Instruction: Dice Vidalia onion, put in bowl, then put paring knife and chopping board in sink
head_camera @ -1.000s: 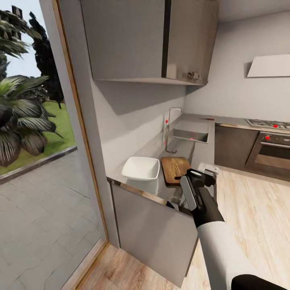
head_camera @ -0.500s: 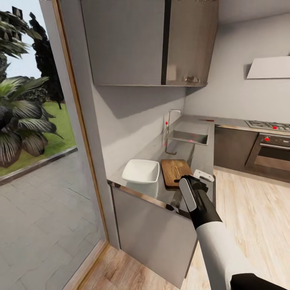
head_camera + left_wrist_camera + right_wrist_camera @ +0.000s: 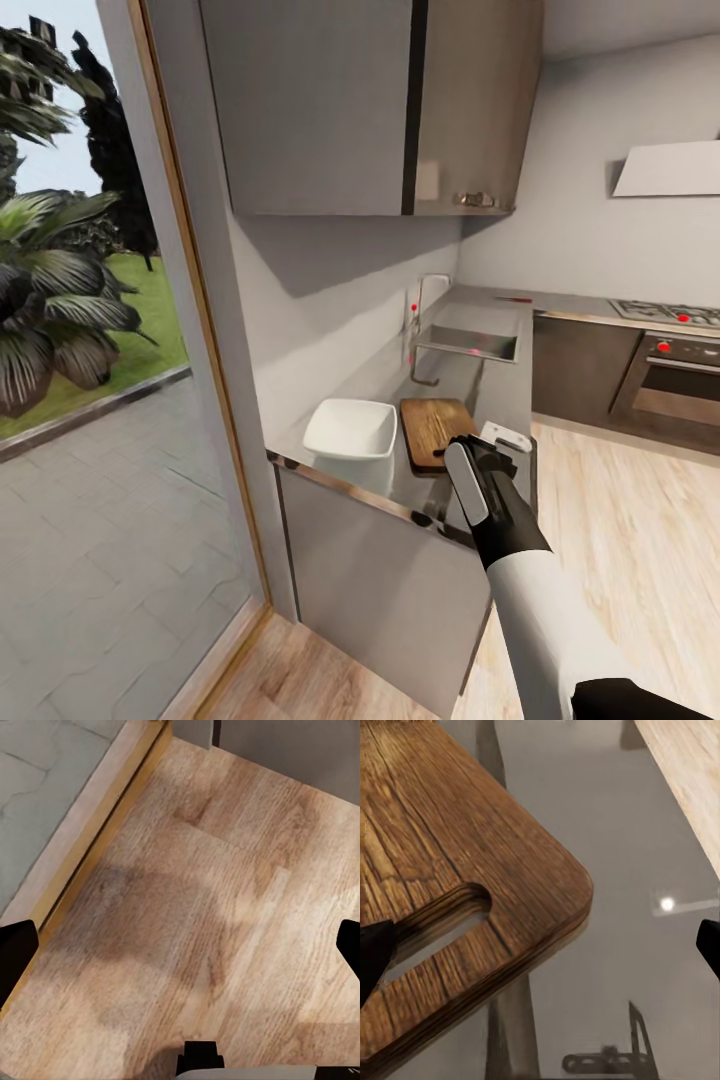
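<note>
The dark brown chopping board (image 3: pixel 433 428) lies on the grey countertop (image 3: pixel 492 385) beside the white bowl (image 3: pixel 350 428). My right gripper (image 3: pixel 492 447) hovers over the board's near end. In the right wrist view it is open (image 3: pixel 540 952), its dark fingertips (image 3: pixel 375 954) wide apart above the board's slot handle (image 3: pixel 435 937). Farther along are the sink (image 3: pixel 470 345) and its faucet (image 3: pixel 424 292); the basin's inside is hidden. A small red item, perhaps the paring knife (image 3: pixel 513 298), lies beyond the sink. My left gripper (image 3: pixel 180 952) hangs open over the wooden floor.
A glass door (image 3: pixel 100 400) with a wooden frame stands left of the counter's end. Wall cabinets (image 3: pixel 370 110) hang above the worktop. An oven (image 3: pixel 675 385) and hob (image 3: pixel 665 310) sit at the right, under a hood. Wooden floor (image 3: pixel 620 520) stretches right of the counter.
My right gripper has sunk a little toward the board's near end and turned slightly. In the last half second it has barely moved.
</note>
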Robot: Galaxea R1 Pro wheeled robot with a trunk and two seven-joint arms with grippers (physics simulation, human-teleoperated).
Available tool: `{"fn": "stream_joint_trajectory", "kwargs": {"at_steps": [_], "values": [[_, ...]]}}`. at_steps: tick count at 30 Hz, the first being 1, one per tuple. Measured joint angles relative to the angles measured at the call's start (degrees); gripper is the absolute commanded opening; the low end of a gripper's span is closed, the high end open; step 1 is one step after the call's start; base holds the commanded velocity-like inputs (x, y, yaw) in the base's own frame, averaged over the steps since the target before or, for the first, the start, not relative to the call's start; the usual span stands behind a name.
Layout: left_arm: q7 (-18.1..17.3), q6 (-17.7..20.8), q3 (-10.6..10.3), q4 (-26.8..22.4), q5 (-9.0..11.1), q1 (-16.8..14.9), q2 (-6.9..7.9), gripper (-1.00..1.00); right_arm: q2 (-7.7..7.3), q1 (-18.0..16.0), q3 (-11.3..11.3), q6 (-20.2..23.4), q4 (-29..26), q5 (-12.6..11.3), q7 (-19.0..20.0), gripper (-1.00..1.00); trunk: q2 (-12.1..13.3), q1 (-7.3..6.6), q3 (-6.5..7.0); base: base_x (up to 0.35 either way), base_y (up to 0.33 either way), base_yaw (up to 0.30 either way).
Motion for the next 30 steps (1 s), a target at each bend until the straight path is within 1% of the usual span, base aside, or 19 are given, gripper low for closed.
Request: {"fn": "stream_joint_trajectory", "kwargs": {"at_steps": [5,10,14,17,20,23,30], "values": [[0.0,0.0,-0.01,0.02,0.0,0.0,0.0,1.0,0.0,-0.02,-0.01,0.0,0.05,0.0,0.0,1.0,0.0,0.01,0.0,0.055,0.01,0.0],[0.0,0.0,-0.01,0.02,0.0,0.0,0.0,1.0,0.0,0.0,-0.48,-0.21,0.05,0.02,-0.07,1.0,0.0,0.02,0.0,0.008,0.001,0.0],[0.0,0.0,-0.01,0.02,0.0,0.0,0.0,1.0,0.0,0.0,-0.75,-1.86,0.06,0.04,-0.23,1.0,0.0,0.02,-0.03,0.0,0.0,0.0],[0.0,0.0,-0.01,0.02,0.0,0.0,0.0,1.0,0.0,0.0,-1.9,-2.46,0.08,0.04,-0.28,1.0,0.01,0.02,-0.2,0.0,0.0,0.0],[0.0,0.0,-0.01,0.02,0.0,0.0,0.0,1.0,-0.01,0.01,-3.77,-2.65,0.09,0.06,-0.28,1.0,0.01,0.02,-0.43,0.0,0.0,0.0],[0.0,0.0,-0.01,0.02,0.0,0.0,0.0,1.0,0.0,0.01,-4.81,-2.72,0.09,0.09,-0.24,1.0,0.01,0.02,-0.69,0.0,0.0,0.0],[0.0,0.0,-0.01,0.02,0.0,0.0,0.0,1.0,0.0,0.0,-5.28,-2.75,0.16,0.11,-0.22,1.0,0.0,0.02,-1.33,0.0,0.0,0.0]]}}
